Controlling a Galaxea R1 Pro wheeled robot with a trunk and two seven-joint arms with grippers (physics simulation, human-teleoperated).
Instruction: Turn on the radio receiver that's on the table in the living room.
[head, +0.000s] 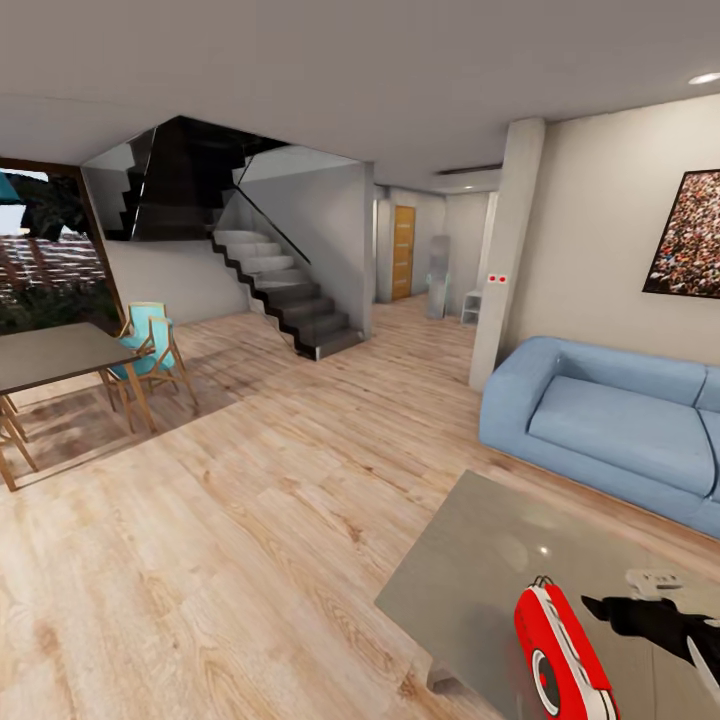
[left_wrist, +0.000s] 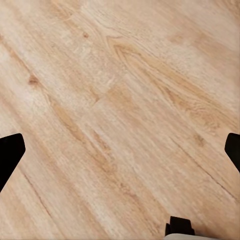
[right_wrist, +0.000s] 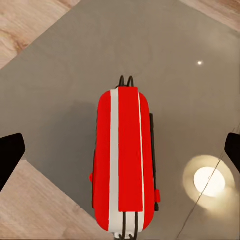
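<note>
Small red rounded radio receiver (right_wrist: 125, 160) on glossy grey surface (right_wrist: 60, 75), centred under wide-open right end effector (right_wrist: 120, 152); long axis crosswise to fingers; left end effector (left_wrist: 120, 152) open over floor.

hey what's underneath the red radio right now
The radio receiver stands on the grey table, near its corner above the wood floor. The patch of tabletop directly beneath it is covered from view.

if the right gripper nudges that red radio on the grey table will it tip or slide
The radio stands on a narrow edge, tall and thin, so a sideways nudge would probably tip it. The table top looks glossy, so it may also slide. Its rigid-looking shell likely won't flex.
</note>
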